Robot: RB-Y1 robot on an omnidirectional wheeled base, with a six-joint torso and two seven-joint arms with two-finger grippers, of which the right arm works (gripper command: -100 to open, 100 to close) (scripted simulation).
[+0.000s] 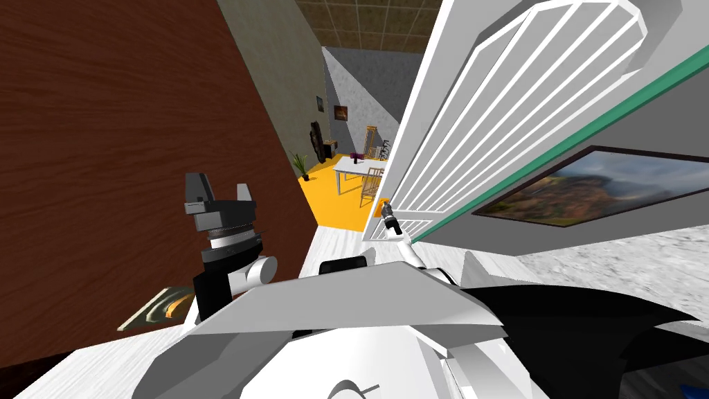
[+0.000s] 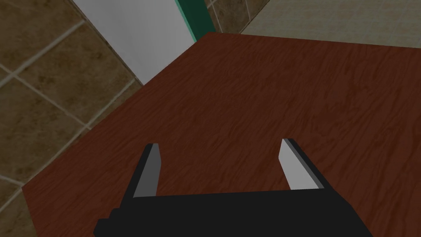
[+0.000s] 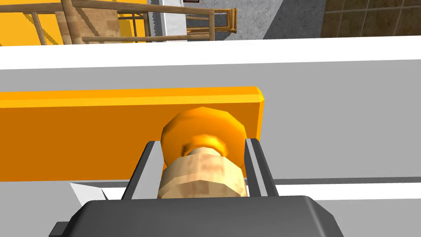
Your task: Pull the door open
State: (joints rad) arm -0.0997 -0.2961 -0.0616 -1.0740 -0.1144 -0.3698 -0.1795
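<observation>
A white slatted door (image 1: pixel 478 118) stands partly open at my right, with a gap to a room beyond. Its round tan knob (image 3: pixel 203 173) sits on an orange plate (image 3: pixel 82 135) against the white door face (image 3: pixel 329 123). My right gripper (image 3: pixel 201 164) is shut on the knob, one finger pressing each side. In the head view the right gripper (image 1: pixel 388 215) reaches the door's edge at the orange knob (image 1: pixel 383 206). My left gripper (image 1: pixel 220 194) is raised at my left, open and holding nothing, with its fingers (image 2: pixel 290 164) in front of a dark red-brown wooden wall (image 2: pixel 267 103).
The red-brown wall (image 1: pixel 124 152) runs close along my left. Through the gap lies a yellow floor (image 1: pixel 332 201) with a white table (image 1: pixel 353 168) and wooden chair (image 1: pixel 370 183). A framed landscape picture (image 1: pixel 602 187) hangs on the wall beside the door. A small picture hangs on the left wall.
</observation>
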